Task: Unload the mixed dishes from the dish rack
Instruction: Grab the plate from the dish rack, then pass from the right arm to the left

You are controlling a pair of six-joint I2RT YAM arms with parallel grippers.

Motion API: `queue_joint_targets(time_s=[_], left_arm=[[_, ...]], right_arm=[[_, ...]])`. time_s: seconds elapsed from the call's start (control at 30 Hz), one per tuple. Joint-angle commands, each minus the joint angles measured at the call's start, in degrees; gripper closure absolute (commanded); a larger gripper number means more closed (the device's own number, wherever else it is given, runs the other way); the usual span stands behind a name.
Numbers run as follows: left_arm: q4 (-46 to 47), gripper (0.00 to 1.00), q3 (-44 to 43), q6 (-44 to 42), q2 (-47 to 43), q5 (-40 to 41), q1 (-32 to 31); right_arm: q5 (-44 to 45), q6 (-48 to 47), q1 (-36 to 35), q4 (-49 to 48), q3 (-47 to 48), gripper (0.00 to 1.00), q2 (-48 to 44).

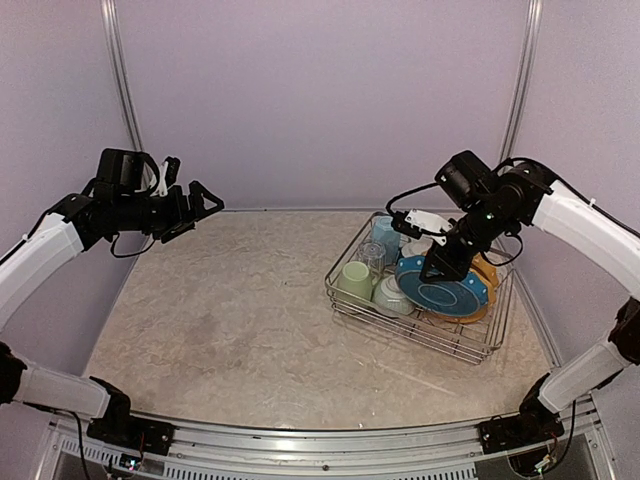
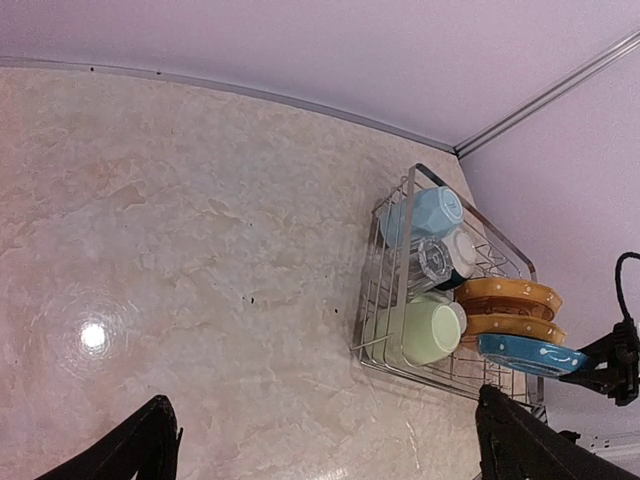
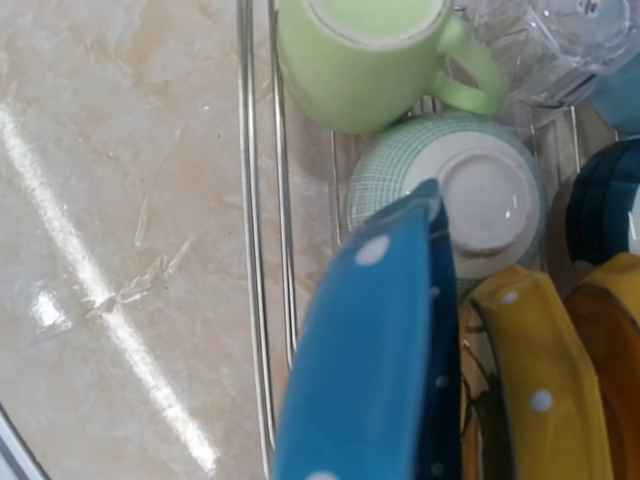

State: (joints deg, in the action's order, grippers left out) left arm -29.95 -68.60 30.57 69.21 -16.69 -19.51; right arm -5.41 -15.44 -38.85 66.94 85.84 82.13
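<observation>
The dish rack (image 1: 410, 328) stands at the right. It holds a pale green mug (image 1: 354, 279), a light blue mug (image 1: 385, 235), a clear glass (image 1: 370, 255), an upturned teal bowl (image 3: 480, 190), a dark-blue bowl (image 3: 600, 215) and yellow plates (image 3: 545, 380). My right gripper (image 1: 437, 268) is shut on the upper rim of the blue speckled plate (image 1: 445, 293), which it is lifting, tilted, from the rack in front of the yellow plates. The plate takes up the lower middle of the right wrist view (image 3: 370, 370) and hides the fingers. My left gripper (image 1: 195, 205) is open and empty, high above the table's left side.
The rack's wire side (image 3: 250, 250) runs beside the blue plate. Purple walls close the back and both sides. The left wrist view shows bare marbled tabletop (image 2: 200, 250) left of the rack (image 2: 365, 300).
</observation>
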Motion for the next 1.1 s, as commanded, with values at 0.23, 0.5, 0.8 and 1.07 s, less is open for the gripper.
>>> queue_joint_targets(time_s=[0.23, 0.5, 0.8, 1.07], left_arm=[[-0.5, 0.01, -2.5, 1.1, 0.3, -0.4, -0.8], [-1.8, 0.01, -4.0, 4.5, 2.1, -1.3, -1.7], [-1.1, 0.01, -4.7, 11.0, 2.9, -7.8, -2.5], [3.3, 0.02, -4.1, 18.3, 4.4, -16.3, -3.0]], right_arm=[[-1.1, 0.7, -0.2, -5.1, 2.7, 1.00, -8.8], [-4.7, -1.6, -0.2, -10.1, 5.6, 1.00, -10.0], [-10.0, -11.1, -0.3, -25.5, 2.7, 1.00, -9.8], [-16.9, -27.7, -2.0, -45.5, -7.9, 1.00, -13.4]])
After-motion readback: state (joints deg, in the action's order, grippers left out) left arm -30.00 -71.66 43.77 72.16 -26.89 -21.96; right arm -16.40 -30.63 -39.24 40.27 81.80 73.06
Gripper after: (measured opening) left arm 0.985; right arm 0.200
